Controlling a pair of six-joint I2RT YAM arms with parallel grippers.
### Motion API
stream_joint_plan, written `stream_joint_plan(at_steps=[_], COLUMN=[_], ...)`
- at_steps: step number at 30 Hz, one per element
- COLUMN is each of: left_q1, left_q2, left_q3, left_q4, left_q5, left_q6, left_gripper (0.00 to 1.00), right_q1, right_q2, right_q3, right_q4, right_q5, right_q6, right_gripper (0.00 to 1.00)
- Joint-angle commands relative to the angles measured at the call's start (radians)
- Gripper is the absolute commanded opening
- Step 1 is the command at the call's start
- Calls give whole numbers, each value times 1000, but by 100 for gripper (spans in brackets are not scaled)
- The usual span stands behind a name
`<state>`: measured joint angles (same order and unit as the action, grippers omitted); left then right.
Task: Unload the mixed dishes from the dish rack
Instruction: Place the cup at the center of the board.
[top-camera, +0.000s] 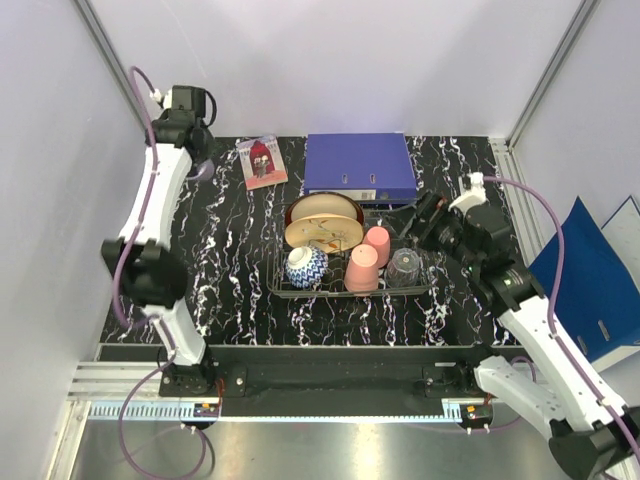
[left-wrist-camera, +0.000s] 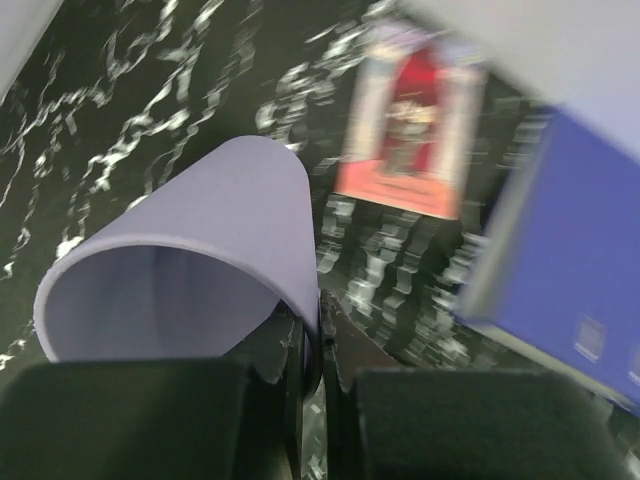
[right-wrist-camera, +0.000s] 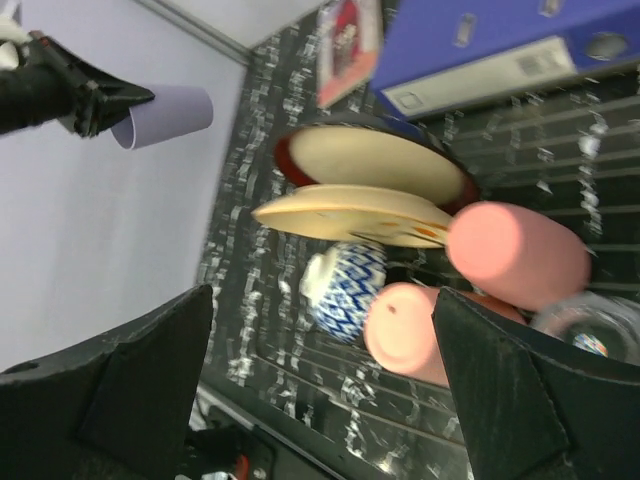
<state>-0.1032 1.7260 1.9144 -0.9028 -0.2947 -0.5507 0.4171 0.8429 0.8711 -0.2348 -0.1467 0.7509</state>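
Nearest to my bases, the front row of the dish rack (top-camera: 350, 292) holds a blue-white patterned bowl (top-camera: 306, 267), a pink cup (top-camera: 362, 268) standing mouth down and a clear glass (top-camera: 406, 265), also mouth down. Just behind them a second pink cup (top-camera: 377, 245) lies tilted, and my right claw (right-wrist-camera: 322, 300) hangs at the rack's right end with its fingers spread wide and nothing between them. Further back the cream painted plate (top-camera: 322, 233) leans on edge against the red-rimmed cream bowl (top-camera: 322, 210). Far off at the back left corner of the table (top-camera: 230, 290), my left claw (left-wrist-camera: 312, 330) is pinched tight on the wall of the lilac cup (left-wrist-camera: 200, 230), one finger inside the rim and one outside, the cup held sideways and apparently clear of the table, near the small picture card (top-camera: 261, 161) and well left of the blue binder (top-camera: 360, 163). By my reckoning the job has barely begun: one cup is out of the rack but not yet set down, no unloaded dish shows on the table, and six pieces wait in the rack. I see the red-white bowl in the rack.
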Motion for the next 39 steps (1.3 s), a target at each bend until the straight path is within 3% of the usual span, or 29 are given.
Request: stream_joint_plan(at_steps=[1, 4, 10, 19, 24, 33, 36, 37, 39], left_q1=[124, 189, 260, 289, 287, 289, 287, 287, 289], left_q2=[226, 371, 475, 521, 518, 518, 503, 497, 462], left_q3=[182, 259, 354, 356, 353, 341, 336, 337, 347], left_q4=[-175, -196, -202, -203, -203, -203, -203, -203, -199], left_q5=[-15, 9, 0, 38, 32, 32, 37, 37, 40], left_q6=[-29, -37, -37, -44, -37, -25, -32, -37, -41], left_gripper=[0, 0, 0, 0, 15, 17, 30, 45, 61], right_q1=[-1, 0, -1, 0, 0, -1, -1, 0, -1], right_q2=[-73, -132, -156, -78, -70, -85, -93, -93, -93], right_q3=[31, 10, -4, -7, -7, -1, -1, 0, 2], right_q4=[-173, -222, -250, -216, -212, -224, -228, -230, -230], right_q5=[107, 165, 182, 160, 162, 171, 173, 173, 174], right_q6=[-91, -120, -142, -137, -139, -137, -134, -133, -134], right_gripper=[98, 99, 98, 98, 99, 98, 99, 98, 98])
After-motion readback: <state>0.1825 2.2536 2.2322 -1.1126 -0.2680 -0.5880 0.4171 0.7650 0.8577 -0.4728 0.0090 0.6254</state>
